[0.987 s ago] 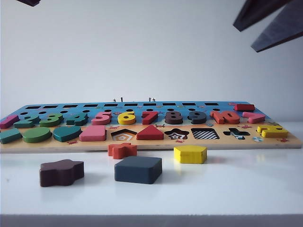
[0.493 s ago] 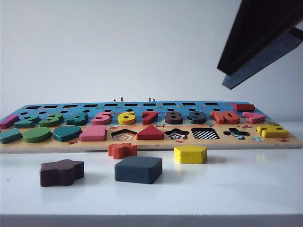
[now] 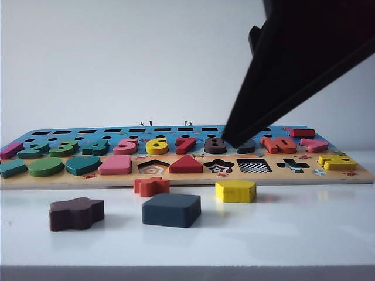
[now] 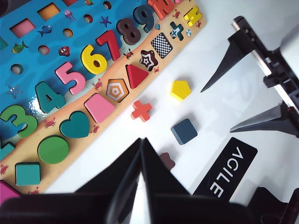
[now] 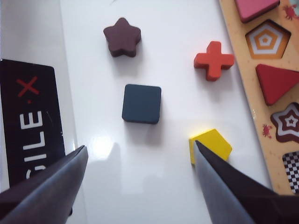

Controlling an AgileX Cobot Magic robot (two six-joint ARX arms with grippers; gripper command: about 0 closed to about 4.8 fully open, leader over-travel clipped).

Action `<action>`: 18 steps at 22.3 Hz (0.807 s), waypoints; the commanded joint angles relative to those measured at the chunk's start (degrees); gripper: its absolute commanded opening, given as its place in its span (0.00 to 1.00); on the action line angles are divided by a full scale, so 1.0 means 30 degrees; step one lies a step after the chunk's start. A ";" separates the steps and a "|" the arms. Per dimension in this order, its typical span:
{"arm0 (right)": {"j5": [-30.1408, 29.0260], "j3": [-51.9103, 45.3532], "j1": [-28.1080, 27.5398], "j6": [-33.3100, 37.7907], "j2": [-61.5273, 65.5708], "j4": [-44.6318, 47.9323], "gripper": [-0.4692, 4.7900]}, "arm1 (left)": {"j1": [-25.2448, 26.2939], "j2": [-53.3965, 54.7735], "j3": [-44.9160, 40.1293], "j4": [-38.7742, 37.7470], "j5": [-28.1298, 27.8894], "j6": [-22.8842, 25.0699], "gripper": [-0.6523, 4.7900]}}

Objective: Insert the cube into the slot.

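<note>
My right gripper (image 5: 140, 186) hangs spread wide and empty above the table, the cube (image 5: 142, 103) lying flat just ahead; my left gripper (image 4: 141, 154) looks pressed together; the slot (image 4: 162, 45) shows bare checkerboard in the puzzle board (image 4: 70, 154).

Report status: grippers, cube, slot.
Right gripper open above table, short of cube. Left gripper shut, clear. Cube lies loose. Slot empty, unobstructed.
</note>
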 commanded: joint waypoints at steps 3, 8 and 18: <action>0.0007 0.0080 0.0219 0.2098 0.1071 0.2193 0.84 | 0.0007 0.0015 0.0102 0.0117 0.0168 0.0073 0.15; 0.0007 0.0080 0.0408 0.3577 0.1617 0.2951 0.80 | 0.0131 0.0007 0.0109 0.0124 0.0160 0.0073 0.15; 0.0583 0.0073 0.1581 0.4415 0.3060 0.3599 0.78 | 0.0262 0.0007 0.0124 0.0124 0.0160 0.0080 0.15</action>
